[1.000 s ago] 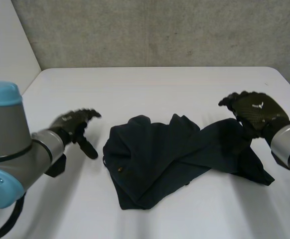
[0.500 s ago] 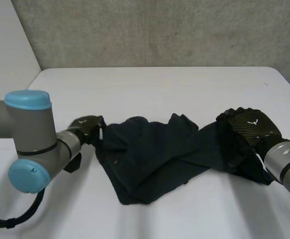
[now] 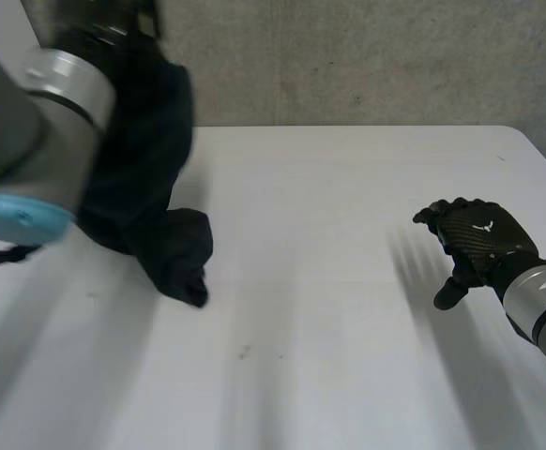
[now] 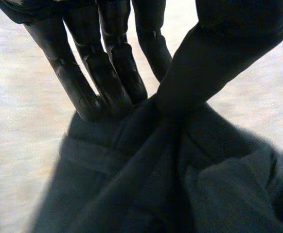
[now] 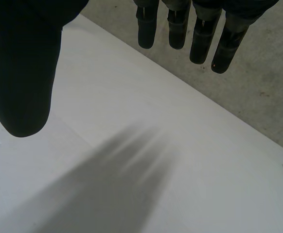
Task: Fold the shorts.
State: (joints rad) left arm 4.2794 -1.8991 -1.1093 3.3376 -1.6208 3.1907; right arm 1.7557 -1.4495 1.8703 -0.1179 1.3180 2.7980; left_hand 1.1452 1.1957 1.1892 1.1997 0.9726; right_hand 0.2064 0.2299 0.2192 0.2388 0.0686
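Dark navy cloth, the shorts (image 3: 146,187), hangs from the left arm (image 3: 38,112), which is held high at the left of the head view. The cloth's bunched lower end reaches down to the white surface (image 3: 329,281); whether it touches is unclear. Well apart from it, the right hand (image 3: 479,246) hovers over the right side of the surface, its fingers (image 3: 434,216) loosely spread with nothing in them. A grey wall (image 3: 348,56) stands behind the far edge.

In the left wrist view, the left hand (image 4: 102,29) pinches a gathered fold of the shorts between straight fingers and the thumb (image 4: 214,63). The rest of the cloth drapes away beyond the fingertips, a seam band showing.

In the right wrist view, the right hand's fingers are straight and parted, the thumb (image 5: 25,73) is well apart from them, and bare surface lies beneath.
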